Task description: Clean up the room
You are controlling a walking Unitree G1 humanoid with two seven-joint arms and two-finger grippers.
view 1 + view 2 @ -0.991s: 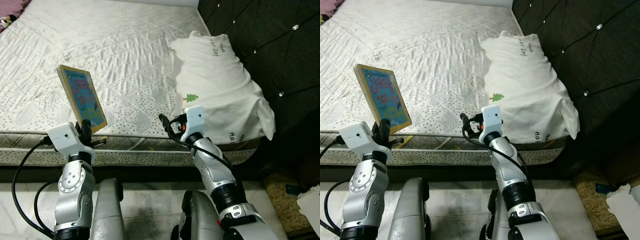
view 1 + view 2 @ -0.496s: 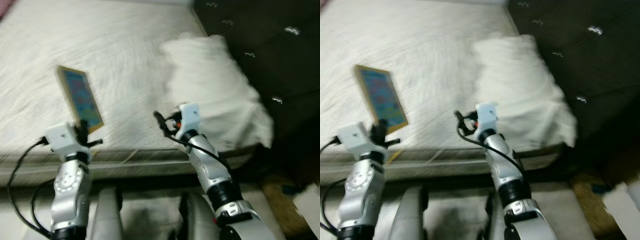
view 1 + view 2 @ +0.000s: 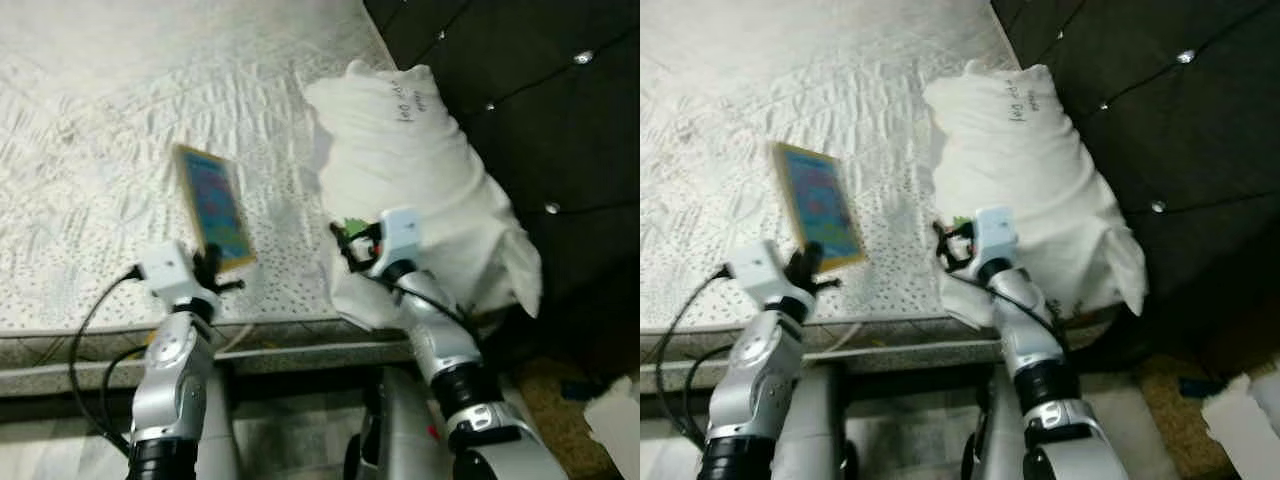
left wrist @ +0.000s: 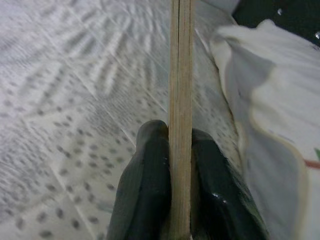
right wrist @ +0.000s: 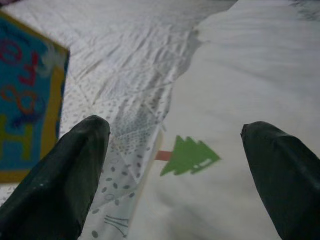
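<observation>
My left end effector (image 4: 180, 175) is clamped on the bottom edge of a thin, yellow-bordered blue picture book (image 3: 213, 205), upright above the white quilted mattress (image 3: 90, 130). Pinched so low, it could tip or slip. My right end effector (image 5: 180, 165) gapes wide, empty, over the white tree-printed pillow (image 3: 420, 170) by the dark tufted headboard (image 3: 540, 110).

Bedroom: mattress (image 3: 90, 120), pillow (image 3: 420, 160), headboard (image 3: 540, 100)

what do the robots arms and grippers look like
Both arms are jointed silver metal with black collars near the base. Each wrist carries a white boxy housing, and a loose black cable loops beside the left arm. The right gripper and left gripper each have two long, rounded, glossy black fingers. An orange-red bit shows at the right wrist.
</observation>
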